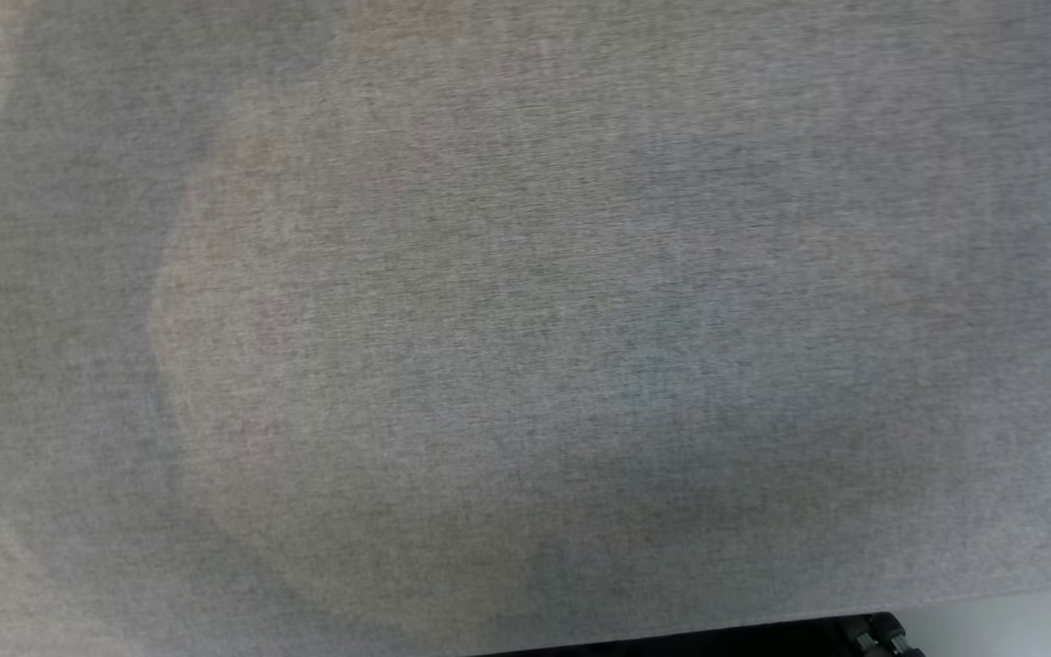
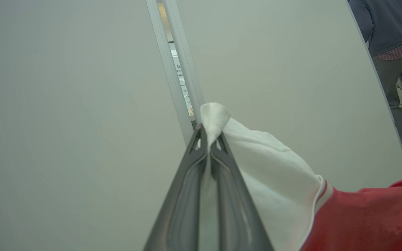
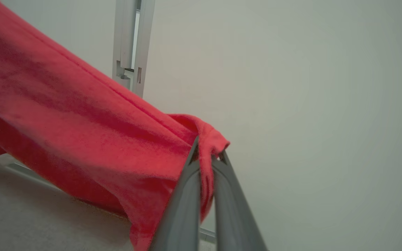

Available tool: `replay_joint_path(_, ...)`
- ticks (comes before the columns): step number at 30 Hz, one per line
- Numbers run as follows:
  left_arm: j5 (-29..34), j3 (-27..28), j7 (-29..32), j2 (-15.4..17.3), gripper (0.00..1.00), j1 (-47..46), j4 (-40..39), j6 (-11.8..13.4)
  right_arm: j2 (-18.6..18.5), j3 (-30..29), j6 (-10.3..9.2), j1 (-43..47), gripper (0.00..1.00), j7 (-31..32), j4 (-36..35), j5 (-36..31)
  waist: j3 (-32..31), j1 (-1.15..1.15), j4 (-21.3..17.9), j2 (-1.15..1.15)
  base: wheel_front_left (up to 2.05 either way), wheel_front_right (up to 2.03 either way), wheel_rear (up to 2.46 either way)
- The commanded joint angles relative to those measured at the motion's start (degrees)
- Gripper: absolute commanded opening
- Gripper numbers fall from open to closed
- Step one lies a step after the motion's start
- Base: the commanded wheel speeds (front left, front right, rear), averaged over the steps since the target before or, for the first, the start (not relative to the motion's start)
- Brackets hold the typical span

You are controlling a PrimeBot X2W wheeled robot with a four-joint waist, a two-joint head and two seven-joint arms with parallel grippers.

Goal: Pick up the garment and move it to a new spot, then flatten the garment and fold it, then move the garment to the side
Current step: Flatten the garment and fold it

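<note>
The garment [image 2: 361, 216] is red with a white part [image 2: 274, 170] and a striped trim between them. My left gripper [image 2: 208, 141] is shut on a pinch of the white cloth, which sticks up past the fingertips and hangs away to the right in the left wrist view. My right gripper [image 3: 206, 155] is shut on a bunched edge of the garment's red fleece [image 3: 65, 132], which stretches up and to the left in the right wrist view, held above the grey surface [image 3: 30, 216]. In the head view the grey cloth-covered table [image 1: 525, 328] lies bare.
Pale wall panels [image 2: 65, 122] with a metal frame post [image 2: 176, 69] stand beyond both grippers. A person [image 2: 393, 52] in a dark top and grey trousers stands at the far right of the left wrist view. The table's near edge [image 1: 854, 613] shows at the bottom right.
</note>
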Motion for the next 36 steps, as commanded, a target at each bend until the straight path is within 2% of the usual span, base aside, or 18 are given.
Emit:
replay_joint_path(1, -1.75, 0.02, 0.00, -0.14, 0.00, 3.55, -1.47, 0.11, -0.58, -0.11, -0.10, 2.73, 0.00, -0.16, -0.02, 1.17, 1.71, -0.01, 2.52, 0.00, 0.00, 0.00, 0.00)
replay_joint_path(7, -4.84, -3.66, -0.01, 2.13, 0.00, 20.71, -10.58, 0.11, -3.34, -3.45, -0.10, 16.04, 0.00, -0.16, -5.84, 5.10, -3.42, -0.01, 3.43, 0.00, 0.00, 0.00, 0.00)
replay_joint_path(15, -3.59, -11.34, -0.01, 8.10, 0.00, 43.73, -17.97, 0.11, -4.68, -8.44, -0.10, 37.82, 0.00, -0.17, -15.25, 7.69, -14.59, -0.01, 2.44, 0.00, 0.00, 0.00, 0.00)
replay_joint_path(19, -3.24, -13.37, -0.01, 9.48, 0.00, 53.58, -18.12, 0.11, -4.78, -9.96, -0.11, 48.29, 0.00, -0.17, -16.73, 8.98, -20.45, -0.01, 1.81, 0.00, 0.00, 0.00, 0.00)
replay_joint_path(25, -4.72, -14.85, -0.01, 11.01, 0.00, 65.10, -15.99, 0.11, -3.84, -11.87, -0.11, 59.01, 0.00, -0.17, -17.79, 10.54, -26.87, -0.01, 0.72, 0.00, 0.00, 0.00, 0.00)
replay_joint_path(31, -5.89, -14.62, -0.01, 11.26, 0.00, 73.75, -13.98, 0.10, -3.74, -10.66, -0.11, 67.70, 0.00, -0.17, -18.87, 11.13, -31.75, -0.01, -0.19, 0.00, 0.00, 0.00, 0.00)
replay_joint_path(36, -6.21, -16.67, -0.01, 12.53, 0.00, 79.37, -12.62, 0.10, -4.36, -9.32, -0.11, 73.64, 0.00, -0.17, -20.30, 11.30, -33.96, -0.01, -0.85, 0.00, 0.00, 0.00, 0.00)
